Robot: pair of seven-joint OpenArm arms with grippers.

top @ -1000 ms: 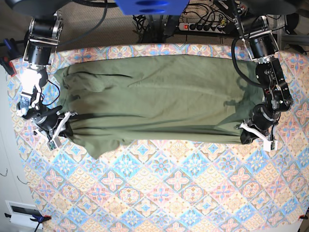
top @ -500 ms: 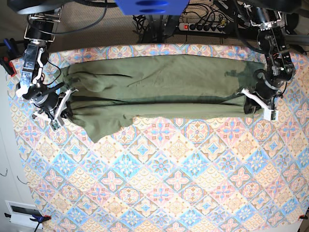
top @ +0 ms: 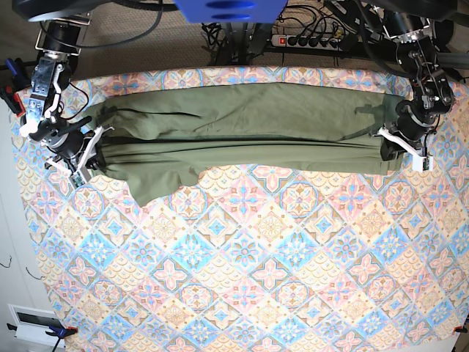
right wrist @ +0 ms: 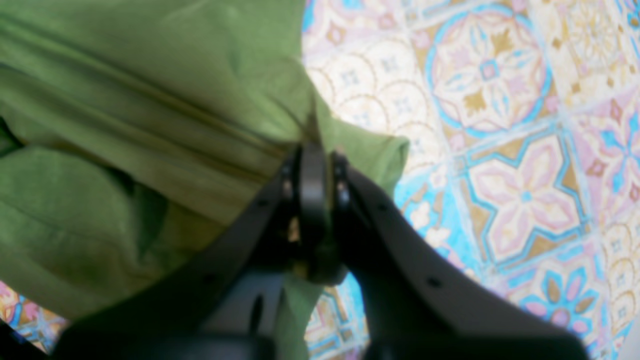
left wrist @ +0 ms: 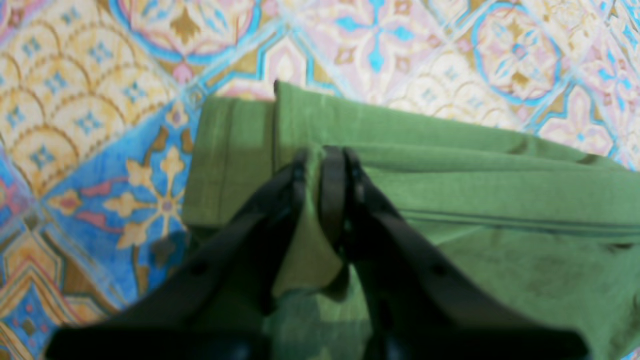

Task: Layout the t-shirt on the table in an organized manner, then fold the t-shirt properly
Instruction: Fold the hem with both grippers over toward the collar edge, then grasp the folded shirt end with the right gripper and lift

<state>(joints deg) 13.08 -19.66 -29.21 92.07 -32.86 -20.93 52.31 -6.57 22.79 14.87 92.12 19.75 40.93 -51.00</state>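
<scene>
The olive-green t-shirt [top: 242, 128] lies stretched in a long band across the far part of the table [top: 264, 271], folded lengthwise on itself, with a loose flap [top: 157, 183] hanging toward me at its left. My left gripper [top: 392, 143], at the right in the base view, is shut on the t-shirt's folded edge [left wrist: 320, 165]. My right gripper [top: 91, 150], at the left in the base view, is shut on the t-shirt's other end [right wrist: 312, 150]. Both hold the cloth low over the table.
A power strip [top: 311, 40] and cables lie beyond the table's far edge. My right gripper holds the cloth at the left edge. A white box [top: 33, 323] sits at the bottom left, off the table.
Both grippers have carried the t-shirt's near edge away from me, toward the far side. The shirt went from a long band to a somewhat narrower one.
</scene>
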